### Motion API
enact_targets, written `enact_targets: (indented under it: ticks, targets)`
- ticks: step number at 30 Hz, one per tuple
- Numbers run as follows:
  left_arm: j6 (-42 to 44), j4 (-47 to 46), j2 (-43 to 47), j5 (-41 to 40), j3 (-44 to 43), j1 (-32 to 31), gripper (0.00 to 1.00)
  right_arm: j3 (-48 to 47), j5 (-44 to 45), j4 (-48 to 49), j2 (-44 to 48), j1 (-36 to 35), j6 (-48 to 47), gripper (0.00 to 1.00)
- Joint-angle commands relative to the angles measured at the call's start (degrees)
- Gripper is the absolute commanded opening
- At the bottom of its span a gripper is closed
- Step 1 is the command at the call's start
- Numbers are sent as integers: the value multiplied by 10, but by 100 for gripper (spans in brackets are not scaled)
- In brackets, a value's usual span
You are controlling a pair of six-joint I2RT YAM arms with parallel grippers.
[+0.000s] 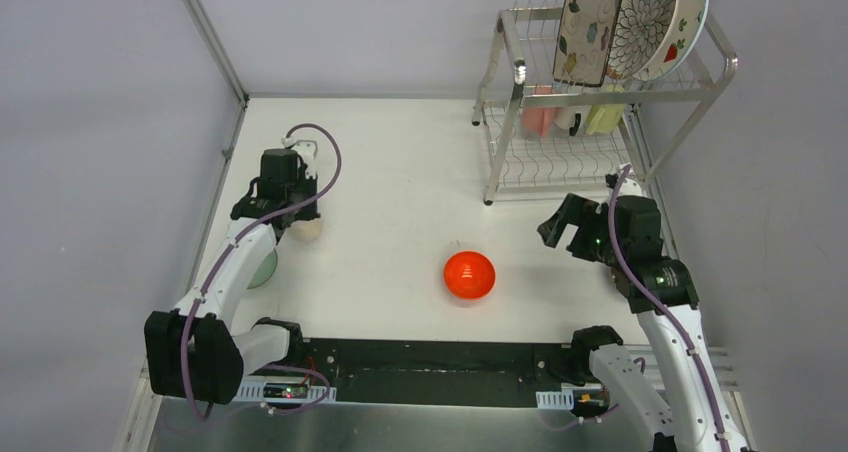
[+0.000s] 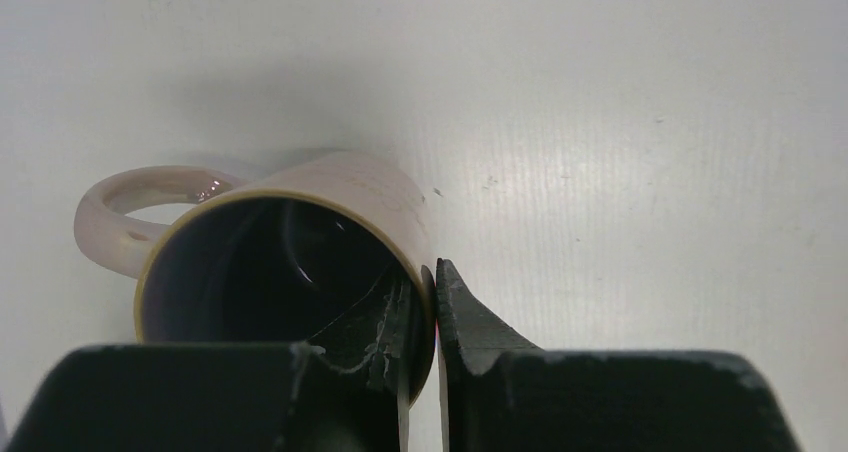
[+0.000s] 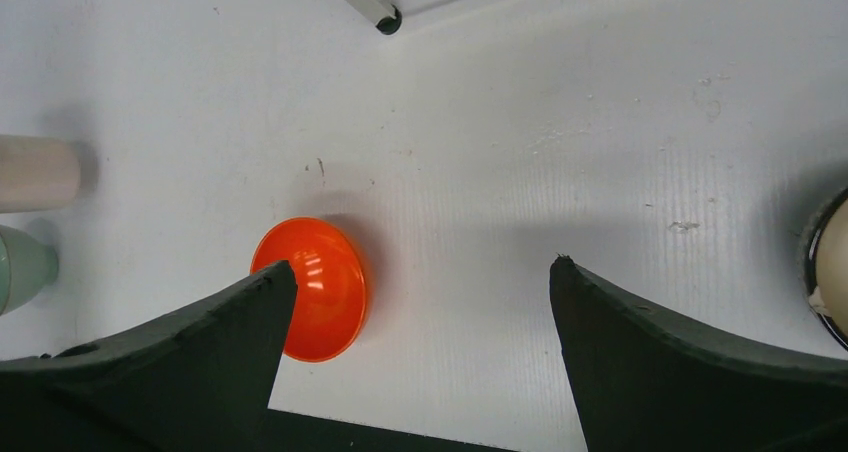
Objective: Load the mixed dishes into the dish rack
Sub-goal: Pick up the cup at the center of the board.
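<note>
With the left gripper pinched on the cup wall, right gripper spread, needed a slow, level lift.

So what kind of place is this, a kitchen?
Probably a robot test bench, not a kitchen: a left arm and a right arm are bolted to a white table with plain walls, with a dish rack, a red-orange bowl, a pale pink mug and a pale green cup on it.
</note>
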State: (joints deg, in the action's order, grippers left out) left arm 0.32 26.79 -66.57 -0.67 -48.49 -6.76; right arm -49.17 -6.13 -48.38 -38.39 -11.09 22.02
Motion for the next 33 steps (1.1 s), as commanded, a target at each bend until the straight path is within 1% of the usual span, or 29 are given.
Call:
enact_targets:
  ticks: [1, 3, 4, 7, 10, 13, 17, 21, 24, 28, 29, 32, 33]
  targets:
    - [-39, -23, 56, 51, -15, -1, 0, 15, 102, 9, 15, -2, 23, 100]
    - [-43, -14, 67, 68, -22, -1, 0, 19, 148, 6, 13, -2, 31, 100]
    - [-44, -9, 72, 78, -28, -1, 0, 18, 154, 6, 11, -2, 28, 100]
    - [-60, 12, 84, 106, -55, -1, 0, 19, 128, 20, 10, -2, 13, 100]
    - [-101, 24, 90, 143, -77, -1, 0, 26, 88, 43, 9, -3, 25, 100]
    - [-145, 17, 84, 227, -93, -1, 0, 43, 50, 69, 0, -2, 40, 100]
    - [-192, 6, 60, 339, -116, -1, 0, 51, 16, 84, -38, -2, 29, 99]
    - [-222, -11, 48, 445, -127, -1, 0, 52, -28, 101, -61, -2, 10, 99]
    - [-235, -35, 52, 500, -124, -1, 0, 69, -92, 151, -49, -2, -3, 95]
    - [-284, -83, 56, 550, -113, -1, 0, 99, -138, 236, -21, -6, 1, 93]
    - [-304, -94, 56, 560, -110, -1, 0, 107, -142, 258, -15, -7, 3, 92]
    - [-402, -157, 56, 581, -91, -1, 0, 131, -147, 333, -8, -13, 5, 92]
    - [-442, -185, 56, 586, -83, -1, 0, 139, -173, 362, -10, -16, 6, 91]
